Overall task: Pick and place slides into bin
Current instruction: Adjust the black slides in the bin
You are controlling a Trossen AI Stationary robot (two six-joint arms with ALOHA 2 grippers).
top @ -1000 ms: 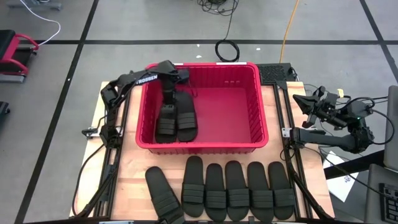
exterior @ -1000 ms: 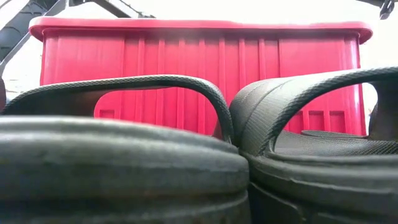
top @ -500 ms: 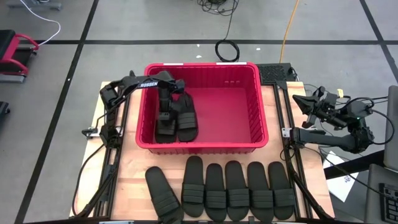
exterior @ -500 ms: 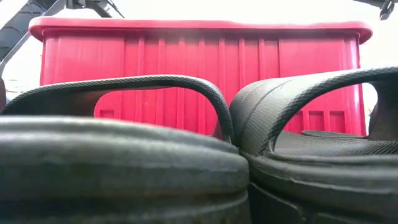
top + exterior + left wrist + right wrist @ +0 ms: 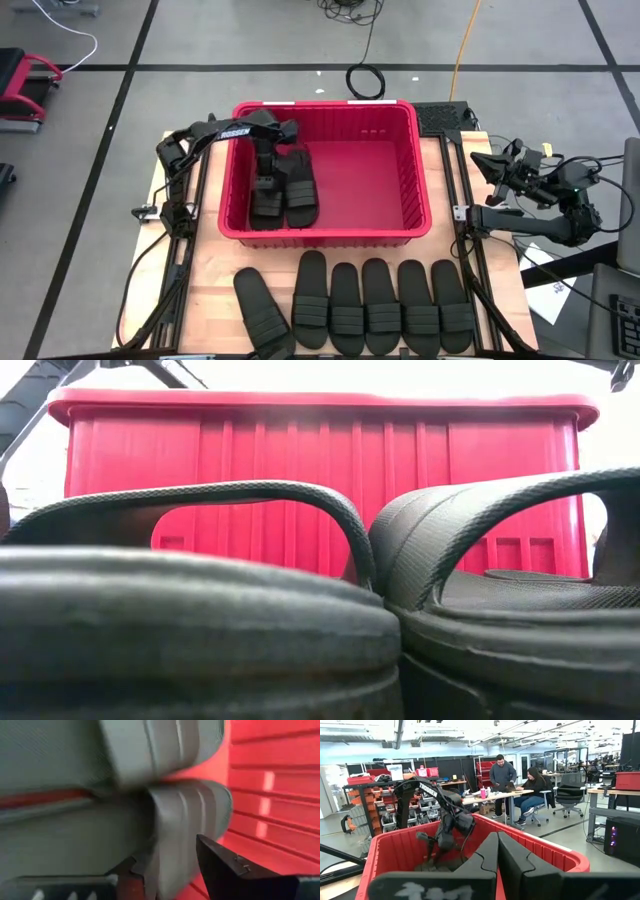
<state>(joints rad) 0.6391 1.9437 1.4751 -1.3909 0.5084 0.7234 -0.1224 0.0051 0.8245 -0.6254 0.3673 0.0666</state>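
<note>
The red bin (image 5: 330,236) stands mid-table and also shows in the low view (image 5: 320,450). Two black slides lie side by side on its floor at the left, one (image 5: 268,200) beside the other (image 5: 301,190). My left gripper (image 5: 264,178) reaches down into the bin over the left slide. It is open, and its fingers stand on either side of a slide's ribbed strap (image 5: 175,815). Several more slides (image 5: 365,305) lie in a row on the table in front of the bin. My right gripper (image 5: 478,160) is shut and empty at the table's right edge. My left gripper is open around the slide's strap end. One finger (image 5: 225,870) stands clear of it, with the red bin floor showing between. The slide hides the other finger's tip, so I cannot tell whether it touches. The slide lies on the bin floor.
One slide (image 5: 262,312) lies slanted at the left end of the row. In the low view, two slides (image 5: 200,630) fill the foreground in front of the bin wall. The bin's right half (image 5: 375,185) holds nothing. People are at a desk (image 5: 520,785) far behind the table.
My left gripper has shifted a little toward the table's left and near edges inside the bin, staying over the left slide. Both slides in the bin lie where they were.
</note>
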